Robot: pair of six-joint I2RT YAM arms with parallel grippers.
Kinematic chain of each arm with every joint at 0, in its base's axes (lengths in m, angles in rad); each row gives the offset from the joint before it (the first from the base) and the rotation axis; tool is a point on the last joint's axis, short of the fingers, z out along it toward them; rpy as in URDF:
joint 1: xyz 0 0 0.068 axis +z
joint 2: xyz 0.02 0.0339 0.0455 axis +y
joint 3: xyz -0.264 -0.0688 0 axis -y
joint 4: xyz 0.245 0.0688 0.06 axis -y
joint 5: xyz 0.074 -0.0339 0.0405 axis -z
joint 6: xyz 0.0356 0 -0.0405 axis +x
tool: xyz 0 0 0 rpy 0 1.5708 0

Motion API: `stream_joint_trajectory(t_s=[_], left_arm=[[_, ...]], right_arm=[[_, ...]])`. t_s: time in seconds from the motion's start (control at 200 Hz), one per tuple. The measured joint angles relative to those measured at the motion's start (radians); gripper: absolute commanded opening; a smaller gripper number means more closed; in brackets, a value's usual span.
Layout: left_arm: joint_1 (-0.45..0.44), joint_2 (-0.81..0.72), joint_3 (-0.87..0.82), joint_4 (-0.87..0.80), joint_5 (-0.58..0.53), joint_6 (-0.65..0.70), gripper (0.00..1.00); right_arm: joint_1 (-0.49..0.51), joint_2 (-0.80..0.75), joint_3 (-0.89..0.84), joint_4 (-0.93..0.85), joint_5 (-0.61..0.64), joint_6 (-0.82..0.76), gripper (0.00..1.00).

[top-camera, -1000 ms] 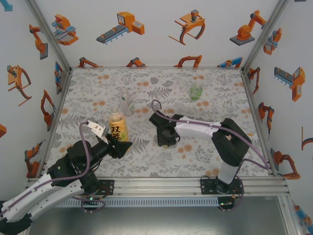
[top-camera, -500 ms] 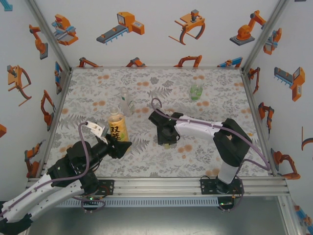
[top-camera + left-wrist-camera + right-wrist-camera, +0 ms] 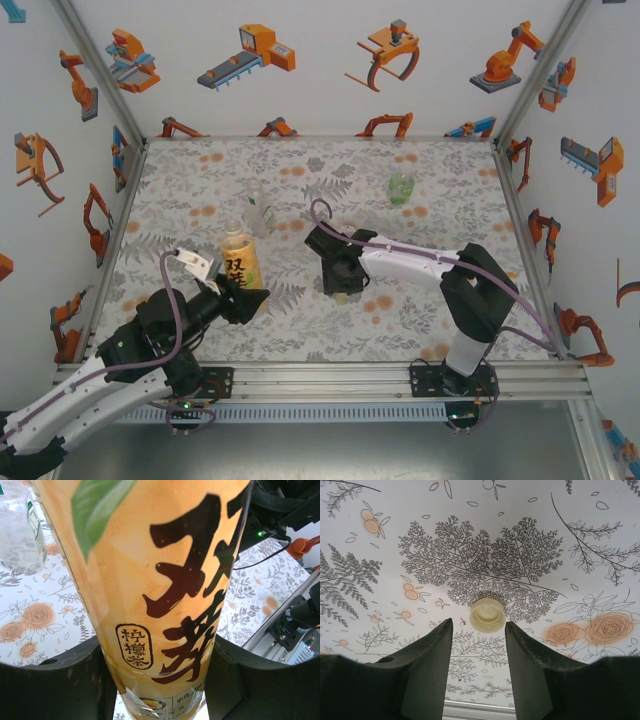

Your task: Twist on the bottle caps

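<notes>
While the left gripper (image 3: 243,297) is clamped on the lower body of the amber bottle (image 3: 240,262), which is held up off the table (image 3: 200,180), the squeeze itself is the first risk. In the left wrist view its fingers (image 3: 50,690) press both sides of the label. A thin wall could flex or twist once torque comes from above.

The clear bottle (image 3: 258,212) stands just behind. A tilt of the amber one could knock it.

Centre: the right gripper (image 3: 342,285) hangs low over the table, jaws apart and empty. The pale yellow cap (image 3: 487,615) lies flat just beyond the fingertips, not between them.

- Closing now would likely pinch air or flick the cap away.
- The cap is shallow and smooth, so an off-centre pinch may squirt it sideways.
- A cocked grasp would cross-thread it later.

Far right: the green bottle (image 3: 401,187) stands well apart, out of harm.
</notes>
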Motion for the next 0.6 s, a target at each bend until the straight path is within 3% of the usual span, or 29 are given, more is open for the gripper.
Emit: stream_joint_trajectory(t_s=[0.596], left_arm=[[0.000,-0.006,-0.004,0.000,-0.006,-0.006,0.00]], right_arm=[[0.000,0.014,-0.015,0.025,-0.015,0.000,0.43]])
